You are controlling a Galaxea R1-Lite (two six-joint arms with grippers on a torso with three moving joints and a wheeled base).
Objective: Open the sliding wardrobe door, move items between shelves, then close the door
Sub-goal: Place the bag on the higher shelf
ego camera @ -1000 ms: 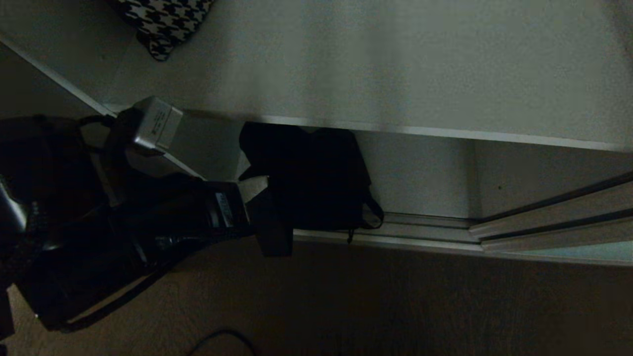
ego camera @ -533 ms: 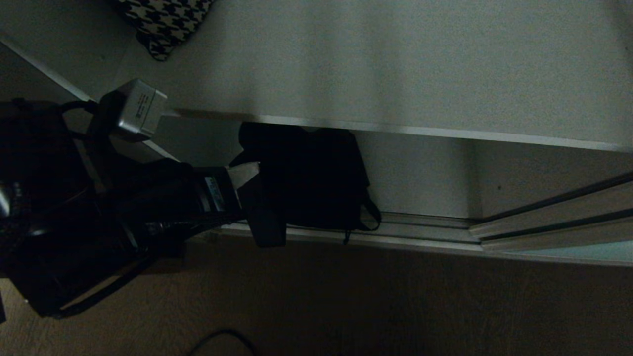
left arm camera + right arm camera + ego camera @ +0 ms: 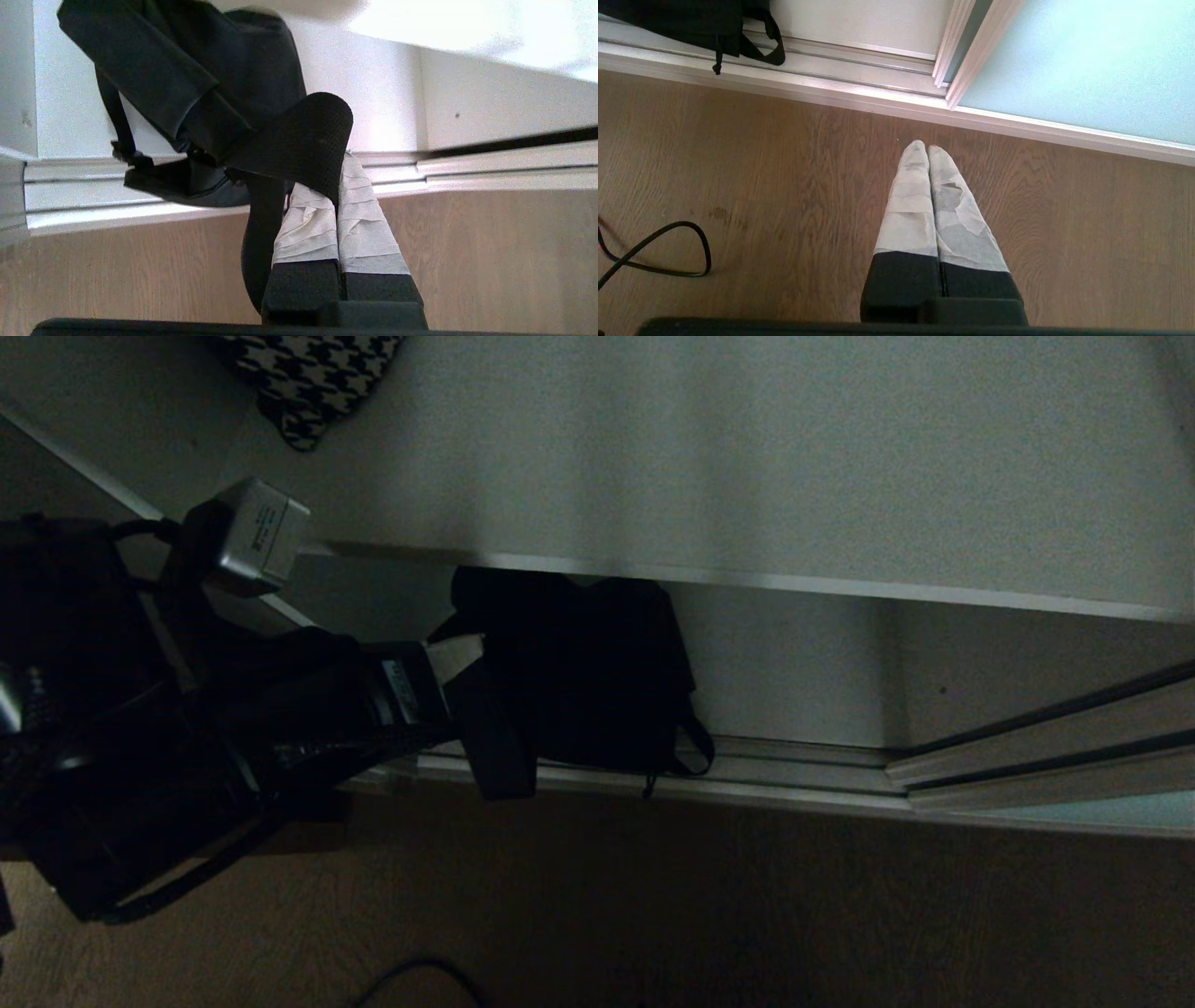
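The black fabric bundle (image 3: 579,672) sits under the wide white-grey shelf (image 3: 747,457), with its thin straps dangling over the silver bottom track (image 3: 794,793). My left gripper (image 3: 457,663) is at the bundle's left side. Its taped fingers are shut on a broad black strap (image 3: 299,140) of the bundle (image 3: 196,70), and the strap covers the tips of the left gripper (image 3: 336,200). The sliding wardrobe door (image 3: 1087,60), frosted teal glass in a silver frame, stands slid to the right. My right gripper (image 3: 923,147) hangs shut and empty over the wood floor.
A black-and-white houndstooth cloth (image 3: 308,373) lies at the back left of the shelf. A black cable (image 3: 658,252) loops on the wood floor (image 3: 747,915). The door's edge (image 3: 1074,812) shows at the lower right.
My left arm has drawn up and to the left, taking the strap with it. The bundle's left edge has followed slightly. The right arm has not moved.
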